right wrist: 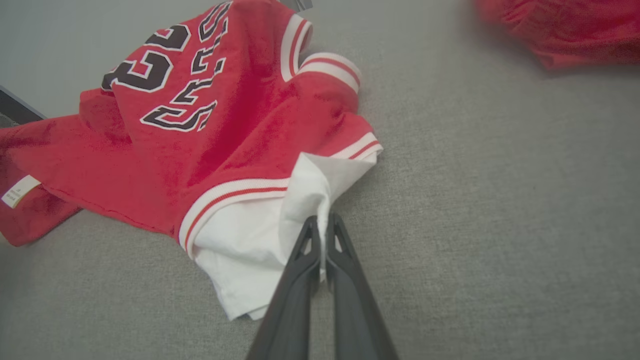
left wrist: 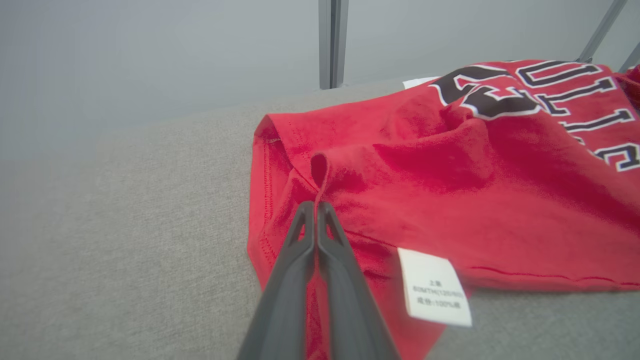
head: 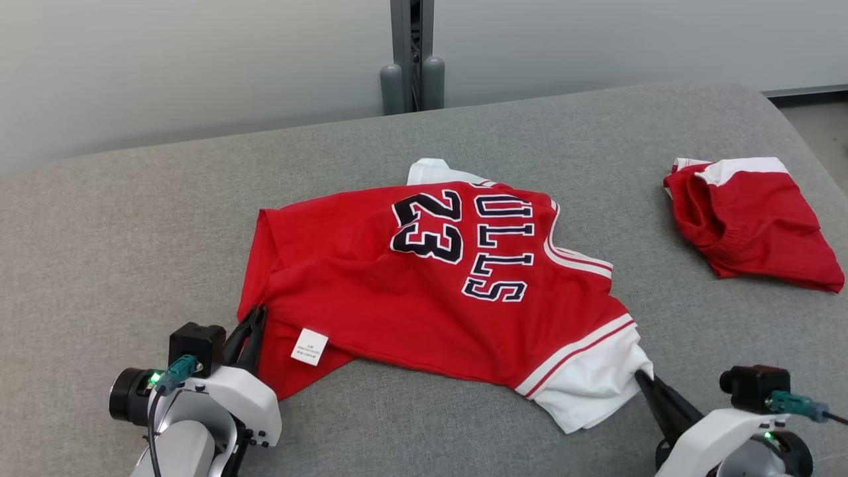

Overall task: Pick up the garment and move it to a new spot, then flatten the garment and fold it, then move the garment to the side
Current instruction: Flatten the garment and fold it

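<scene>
The red jersey (head: 424, 291) lies spread but wrinkled in the middle of the grey desk (head: 132, 252), its "23" and lettering face up and turned sideways; the hem end is toward the robot's left, a white sleeve (head: 589, 391) toward its right. The left gripper (head: 254, 317) is at the jersey's near left corner, with its fingers (left wrist: 295, 260) pressed together on a small pinched ridge of red cloth by the hem, just beside the white label (head: 309, 346); the right gripper (head: 641, 377) is at the near right, its fingers (right wrist: 300, 270) closed on a fold of the sleeve, which is drawn up into a peak. Red shorts (head: 755, 222) lie bunched at the far right, well apart from the jersey; a grey post (head: 412, 53) stands behind the desk.
</scene>
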Controlling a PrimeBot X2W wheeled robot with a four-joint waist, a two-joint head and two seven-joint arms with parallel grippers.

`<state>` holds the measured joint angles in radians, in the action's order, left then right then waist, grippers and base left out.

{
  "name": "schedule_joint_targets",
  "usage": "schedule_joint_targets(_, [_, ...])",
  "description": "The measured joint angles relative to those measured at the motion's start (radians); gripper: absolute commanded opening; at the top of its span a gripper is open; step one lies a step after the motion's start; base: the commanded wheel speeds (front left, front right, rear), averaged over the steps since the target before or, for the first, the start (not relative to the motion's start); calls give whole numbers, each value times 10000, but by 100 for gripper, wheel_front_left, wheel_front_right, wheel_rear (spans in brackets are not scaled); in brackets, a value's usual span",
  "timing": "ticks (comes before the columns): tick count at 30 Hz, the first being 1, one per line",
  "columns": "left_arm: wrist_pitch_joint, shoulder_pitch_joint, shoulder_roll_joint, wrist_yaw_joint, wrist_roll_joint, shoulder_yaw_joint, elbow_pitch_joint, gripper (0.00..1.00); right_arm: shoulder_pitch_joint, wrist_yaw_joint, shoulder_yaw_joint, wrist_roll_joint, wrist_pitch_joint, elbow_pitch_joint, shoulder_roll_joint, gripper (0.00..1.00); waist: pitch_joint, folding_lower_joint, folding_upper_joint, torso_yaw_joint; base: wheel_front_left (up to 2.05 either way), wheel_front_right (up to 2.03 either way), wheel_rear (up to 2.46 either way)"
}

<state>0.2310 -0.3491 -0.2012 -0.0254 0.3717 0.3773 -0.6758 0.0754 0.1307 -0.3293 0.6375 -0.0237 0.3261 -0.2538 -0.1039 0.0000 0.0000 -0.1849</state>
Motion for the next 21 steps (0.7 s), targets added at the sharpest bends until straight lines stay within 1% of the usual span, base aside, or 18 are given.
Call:
schedule_joint_targets(6, [169, 184, -128, 88, -2, -67, 520, 0, 508, 0, 290, 481, -196, -640, -433, 0, 337, 0, 0, 134, 0, 0, 0])
schedule_joint_targets(12, [253, 354, -339, 242, -4, -251, 1177, 0, 1114, 0, 627, 1126, -426, -1151, -575, 0, 654, 0, 0, 293, 0, 0, 0])
schedule_joint_targets(21, [291, 338, -652, 445, -29, -629, 2150, 0, 2532, 0, 800, 1661, -744, -1350, -734, 0, 975, 0, 0, 406, 0, 0, 0])
